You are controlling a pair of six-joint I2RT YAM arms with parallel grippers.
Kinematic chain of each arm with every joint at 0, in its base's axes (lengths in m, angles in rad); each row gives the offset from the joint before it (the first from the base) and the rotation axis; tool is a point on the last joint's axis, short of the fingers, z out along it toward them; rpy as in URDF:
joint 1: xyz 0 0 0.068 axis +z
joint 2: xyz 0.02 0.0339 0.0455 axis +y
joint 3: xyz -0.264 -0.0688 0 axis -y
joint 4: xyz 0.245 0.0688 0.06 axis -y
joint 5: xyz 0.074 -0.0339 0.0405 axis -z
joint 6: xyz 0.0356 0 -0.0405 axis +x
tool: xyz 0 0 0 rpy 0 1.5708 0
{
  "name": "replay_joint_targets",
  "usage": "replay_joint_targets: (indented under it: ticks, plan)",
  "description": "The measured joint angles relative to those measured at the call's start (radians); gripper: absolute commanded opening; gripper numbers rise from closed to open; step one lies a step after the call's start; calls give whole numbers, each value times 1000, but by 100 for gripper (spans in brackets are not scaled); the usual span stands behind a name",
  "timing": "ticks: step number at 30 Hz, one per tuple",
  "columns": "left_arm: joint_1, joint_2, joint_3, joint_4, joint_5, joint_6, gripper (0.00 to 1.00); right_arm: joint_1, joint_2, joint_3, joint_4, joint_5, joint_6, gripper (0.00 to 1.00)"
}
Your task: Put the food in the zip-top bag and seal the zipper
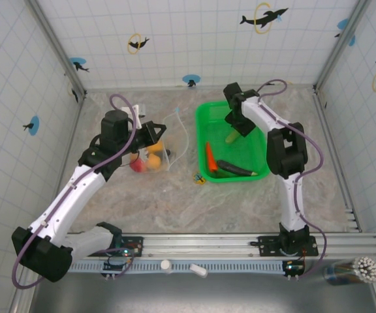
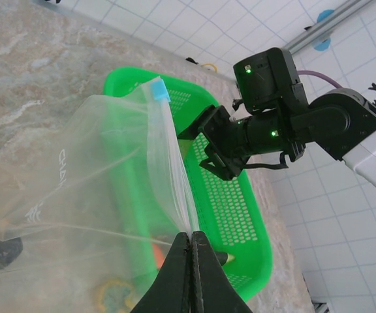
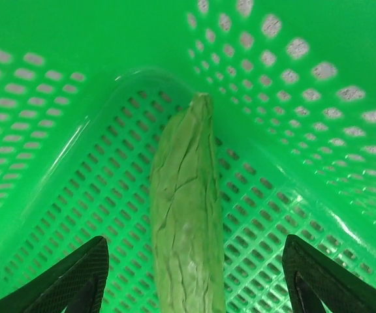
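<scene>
The left gripper [image 2: 189, 240] is pinching one edge of the clear plastic bag [image 2: 103, 169]. Its two fingers are pressed fully together on the film and are holding that edge up off the table [image 1: 175, 202]. The zipper [image 2: 175, 160] is running up the raised edge to a small blue tab [image 2: 156, 90] at its top.

From above, the bag is lying just left of the green basket [image 1: 258, 147], near it but apart. A red apple [image 1: 138, 165] and yellow-orange fruits [image 1: 153, 160] are sitting at the bag's near end, apparently inside it.

The right gripper [image 1: 235, 124] is reaching down into the far end of the basket, its jaws spread wide and holding nothing. Its fingers [image 3: 77, 280] are standing on either side of the green cucumber [image 3: 187, 215], clear of it. The cucumber is lying on the mesh floor with its tip at the foot of the curved basket wall. The walls are rising close on both sides, leaving little sideways room.

At the basket's near end, an orange carrot [image 1: 210, 158] is lying by the left wall and a dark eggplant [image 1: 237, 168] along the near wall. Bare table is stretching open between the bag, the basket and the arm bases.
</scene>
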Motion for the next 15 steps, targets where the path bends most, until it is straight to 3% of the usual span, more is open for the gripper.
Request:
replay_joint_targets:
  ticks: [12, 15]
  plan:
    - [0, 0, 0, 0, 0, 3, 0, -36, 18, -15, 84, -66, -10, 66]
    - [0, 0, 0, 0, 0, 3, 0, -36, 25, -16, 93, -72, -15, 55]
